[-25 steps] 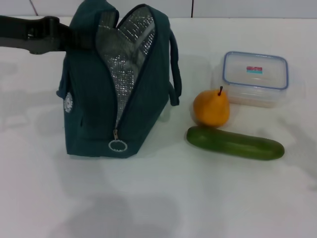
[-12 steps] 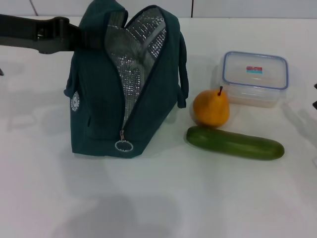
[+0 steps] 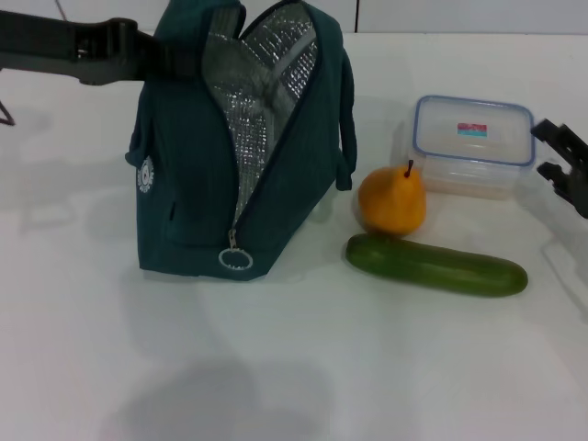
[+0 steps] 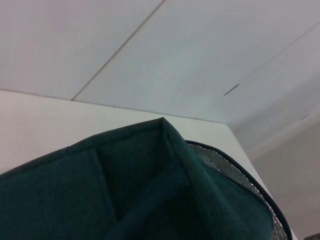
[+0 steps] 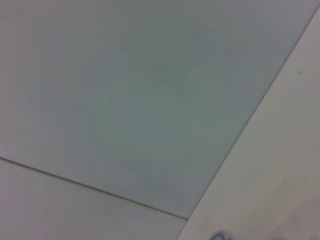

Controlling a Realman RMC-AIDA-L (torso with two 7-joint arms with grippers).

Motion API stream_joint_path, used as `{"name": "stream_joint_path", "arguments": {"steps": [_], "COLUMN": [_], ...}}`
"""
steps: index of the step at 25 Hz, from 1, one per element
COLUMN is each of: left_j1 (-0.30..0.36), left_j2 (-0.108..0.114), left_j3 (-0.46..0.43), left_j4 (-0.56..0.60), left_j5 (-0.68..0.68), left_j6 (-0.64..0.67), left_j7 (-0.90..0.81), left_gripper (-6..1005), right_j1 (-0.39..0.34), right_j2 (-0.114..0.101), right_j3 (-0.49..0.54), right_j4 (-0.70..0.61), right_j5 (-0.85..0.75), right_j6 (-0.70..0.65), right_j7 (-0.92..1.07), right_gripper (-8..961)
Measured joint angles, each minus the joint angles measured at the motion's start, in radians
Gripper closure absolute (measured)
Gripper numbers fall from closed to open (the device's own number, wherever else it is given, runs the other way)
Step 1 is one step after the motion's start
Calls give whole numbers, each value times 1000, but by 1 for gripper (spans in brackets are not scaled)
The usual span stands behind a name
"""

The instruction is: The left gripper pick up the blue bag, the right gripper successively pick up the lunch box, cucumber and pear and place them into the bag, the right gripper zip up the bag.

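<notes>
**Me:** I have the blue bag standing on the table, mouth gaping so the foil lining shows, zipper ring hanging at the bottom of the opening. The left gripper is clamped on the bag's top edge from my left.

**Partner:** And the food?

**Me:** All of it is outside the bag. The pear is just beside the bag, touching the cucumber in front of it, and the lunch box sits behind them. The right gripper is at the far right, near the box, fingers spread.

**Partner:** What worries you?

**Me:** Three things, I think. The box is wide and the opening narrows toward the zipper, so it could catch on the edge and drag the bag over. The left grip holds only fabric; a push might let it slip. And the pear could roll if the right arm brushes it on the way.
</notes>
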Motion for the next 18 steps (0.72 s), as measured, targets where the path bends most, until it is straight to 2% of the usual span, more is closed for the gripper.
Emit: {"name": "stream_joint_path", "arguments": {"steps": [7,18], "left_j1": [-14,-20], "left_j2": [-1,-3], "left_j3": [0,0], "left_j4": [1,2], "left_j5": [3,1], "left_j6": [-4,-5], "left_j7": [4,5], "left_gripper": [956,956], "right_j1": [64,76], "right_j2": [0,0], "right_j3": [2,2], "right_j4": [18,10], "right_j5": [15,36], "right_j6": [55,56], "right_j7": [1,3], "right_gripper": [83,101]}}
